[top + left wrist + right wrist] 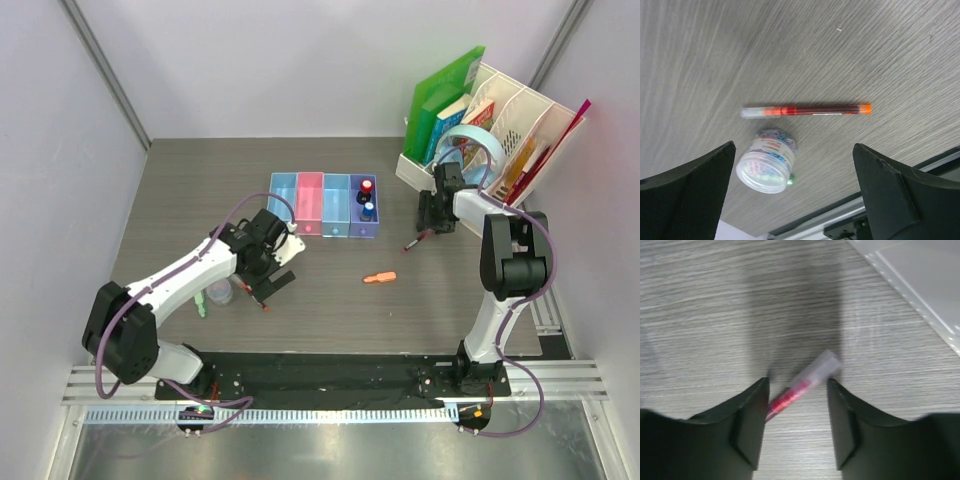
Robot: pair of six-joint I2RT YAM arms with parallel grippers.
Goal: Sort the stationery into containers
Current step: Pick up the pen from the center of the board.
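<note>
Your grey wood-grain tabletop (170,190) sits boxed in by plain white wall panels (300,60) left, far and right, with slim grey metal posts (106,68) at the far corners. A white perforated plastic desk organizer (515,115) stands far right. A ribbed aluminium rail (330,413) runs along the near edge. The light is soft and even.

We see the same livery on both: left arm (185,275) and right arm (486,325) have white rounded link shells with chunky black joint housings, bolted to a shared black base plate (330,375). Each carries a thin purplish cable (236,207) looped loose off its links. Up close we see the fingers (687,200) as matte black wedge-shaped blocks, one face on the left pair finely mesh-textured, the right pair (747,425) smooth with a recessed inner panel.
</note>
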